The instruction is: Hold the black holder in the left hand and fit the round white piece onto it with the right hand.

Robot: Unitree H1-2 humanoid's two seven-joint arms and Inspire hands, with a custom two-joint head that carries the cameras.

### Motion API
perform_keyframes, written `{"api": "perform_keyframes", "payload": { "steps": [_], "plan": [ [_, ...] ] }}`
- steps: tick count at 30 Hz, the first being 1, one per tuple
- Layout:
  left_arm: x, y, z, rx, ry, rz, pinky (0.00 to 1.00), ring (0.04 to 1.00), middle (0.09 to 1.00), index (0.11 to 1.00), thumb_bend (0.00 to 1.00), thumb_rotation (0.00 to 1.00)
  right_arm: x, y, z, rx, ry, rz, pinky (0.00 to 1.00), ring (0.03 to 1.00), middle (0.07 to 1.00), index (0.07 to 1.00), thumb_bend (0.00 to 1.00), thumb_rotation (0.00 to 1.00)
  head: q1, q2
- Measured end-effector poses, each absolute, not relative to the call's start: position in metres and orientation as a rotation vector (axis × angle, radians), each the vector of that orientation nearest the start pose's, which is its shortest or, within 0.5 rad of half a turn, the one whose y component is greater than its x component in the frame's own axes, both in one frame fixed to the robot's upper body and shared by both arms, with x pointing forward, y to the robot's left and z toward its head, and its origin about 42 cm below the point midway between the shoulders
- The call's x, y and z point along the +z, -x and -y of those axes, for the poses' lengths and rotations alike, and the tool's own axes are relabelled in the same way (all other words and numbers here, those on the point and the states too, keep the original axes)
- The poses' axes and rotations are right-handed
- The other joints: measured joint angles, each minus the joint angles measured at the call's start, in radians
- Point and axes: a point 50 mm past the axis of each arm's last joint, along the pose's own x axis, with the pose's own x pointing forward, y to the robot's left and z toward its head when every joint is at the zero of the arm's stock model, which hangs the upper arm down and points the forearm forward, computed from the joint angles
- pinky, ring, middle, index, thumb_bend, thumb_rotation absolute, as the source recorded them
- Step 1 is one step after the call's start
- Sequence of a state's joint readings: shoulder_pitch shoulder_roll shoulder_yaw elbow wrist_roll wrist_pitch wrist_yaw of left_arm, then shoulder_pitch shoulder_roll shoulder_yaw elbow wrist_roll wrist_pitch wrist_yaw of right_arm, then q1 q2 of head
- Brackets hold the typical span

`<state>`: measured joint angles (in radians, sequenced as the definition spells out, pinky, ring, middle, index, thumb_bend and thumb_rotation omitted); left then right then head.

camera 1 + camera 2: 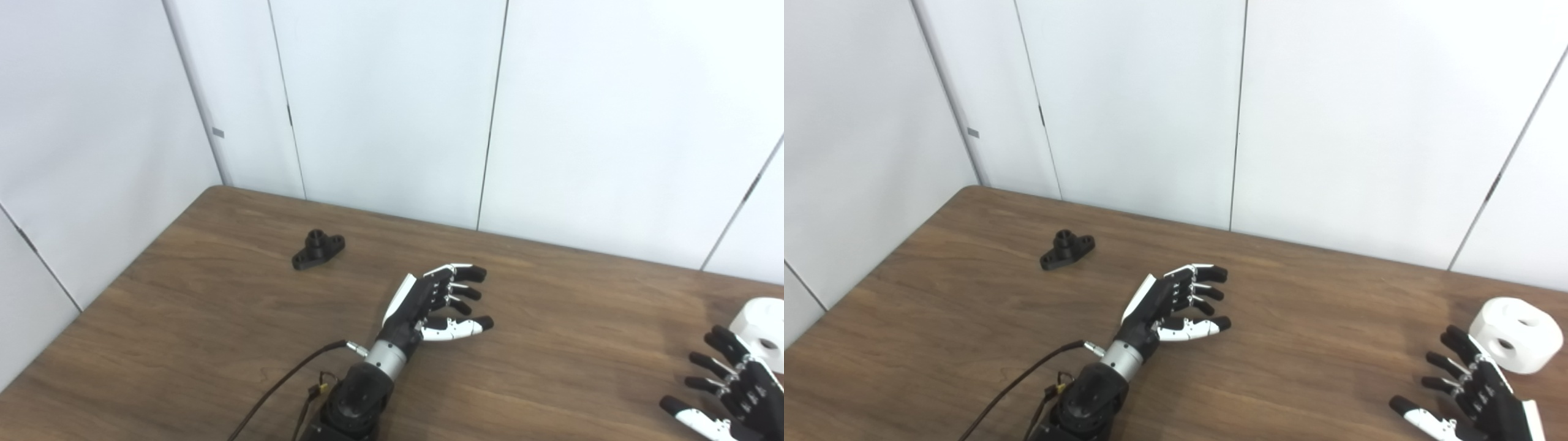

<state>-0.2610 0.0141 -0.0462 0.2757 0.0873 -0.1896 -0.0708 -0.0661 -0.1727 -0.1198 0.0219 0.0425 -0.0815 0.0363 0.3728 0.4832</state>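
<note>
Brown wooden table (551,343) set against white wall panels (380,104).

Black holder (318,249) lying flat on the table, far-left of the left hand (429,300), well apart from it, touched by nothing. Short round post of the holder pointing up, flat lugs out to both sides.

Left hand above the table's middle, palm turned to the right, fingers (465,282) released and spread, thumb (456,329) stretched out below them. Nothing grasped. Grey wrist and black forearm behind it, with a dark cable (288,383) running down toward the near edge.

White piece (1515,334) resting on the table far to the right of the left hand, near the right border, round hole facing up on its top. Cut by the frame edge in the left eye view.

Right hand (1470,392) just in front of the white piece, fingers (1458,343) released and spread, tips very near the piece; contact hard to tell. Holding nothing.
</note>
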Motion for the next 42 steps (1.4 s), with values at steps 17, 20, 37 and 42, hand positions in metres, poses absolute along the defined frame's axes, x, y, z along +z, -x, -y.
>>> {"api": "perform_keyframes", "payload": {
  "steps": [17, 20, 37, 42],
  "plan": [
    [0.118, -0.361, -0.185, -0.187, -0.087, 0.164, 0.60, 0.641, 0.771, 0.688, 0.71, 0.00, 0.125, -0.303, 0.297, -0.070, 0.129, 0.138, 0.58, 0.723, 0.842, 0.821, 0.77, 0.05, 0.005, 0.009],
    [0.118, -0.358, -0.197, -0.191, -0.103, 0.142, 0.60, 0.642, 0.739, 0.685, 0.71, 0.00, 0.126, -0.304, 0.299, -0.071, 0.129, 0.138, 0.58, 0.724, 0.836, 0.817, 0.78, 0.06, 0.006, 0.011],
    [0.180, -0.368, -0.276, -0.131, -0.511, 0.242, 0.63, 0.815, 0.830, 0.743, 0.77, 0.04, 0.124, -0.305, 0.304, -0.076, 0.129, 0.118, 0.59, 0.726, 0.837, 0.817, 0.78, 0.07, 0.026, 0.020],
    [0.202, -0.372, -0.296, -0.021, -0.536, 0.295, 0.59, 0.762, 0.834, 0.802, 0.77, 0.00, 0.124, -0.305, 0.305, -0.081, 0.115, 0.101, 0.58, 0.723, 0.844, 0.818, 0.78, 0.06, 0.029, 0.023]
  ]
}}
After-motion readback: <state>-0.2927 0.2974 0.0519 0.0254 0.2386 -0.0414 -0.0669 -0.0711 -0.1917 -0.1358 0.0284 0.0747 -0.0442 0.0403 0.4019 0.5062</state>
